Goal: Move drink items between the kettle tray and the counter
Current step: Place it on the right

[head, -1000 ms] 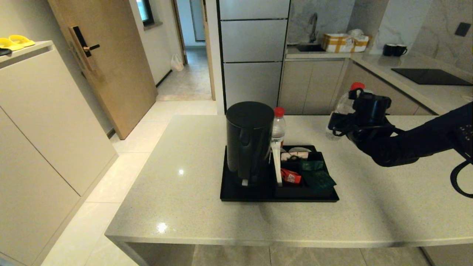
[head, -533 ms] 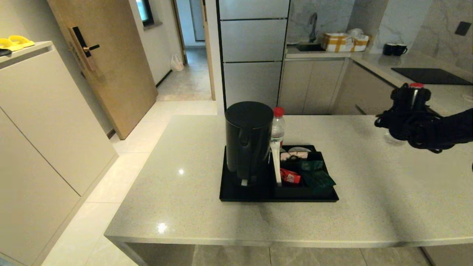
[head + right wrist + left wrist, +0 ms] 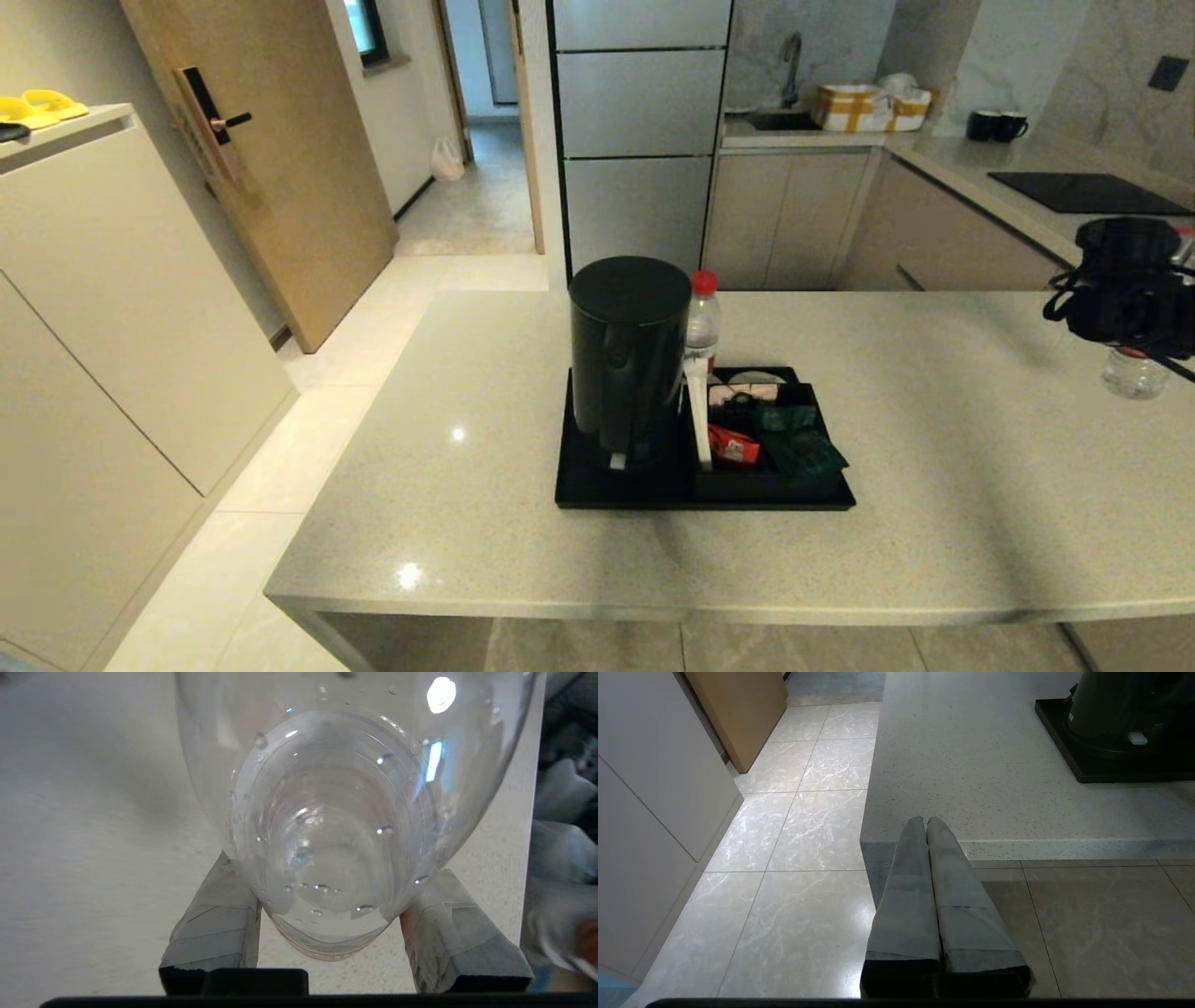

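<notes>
On the far right, our right tool: our right tool (image 3: 327, 914) holds a water bottle (image 3: 1133, 371) tight between its two grey fingers (image 3: 219, 924), up above the counter (image 3: 934, 467) near its right end.
Held bottle: clear, with water drops inside; we look at its round bottom from the wrist.
Our left tool: our left tool (image 3: 926, 821) is low by the counter's near left corner, fingers pressed together, holding nothing.
Tray: the kettle tray (image 3: 616, 490) sits in the middle of the counter.
Kettle: the tall black kettle (image 3: 629, 359) stands on the tray's left side.
Other bottle: a second bottle (image 3: 704, 322) with a red cap stands just behind the kettle.
Packet: a dark green packet (image 3: 808, 455) leans on the sachet box (image 3: 747, 481).
</notes>
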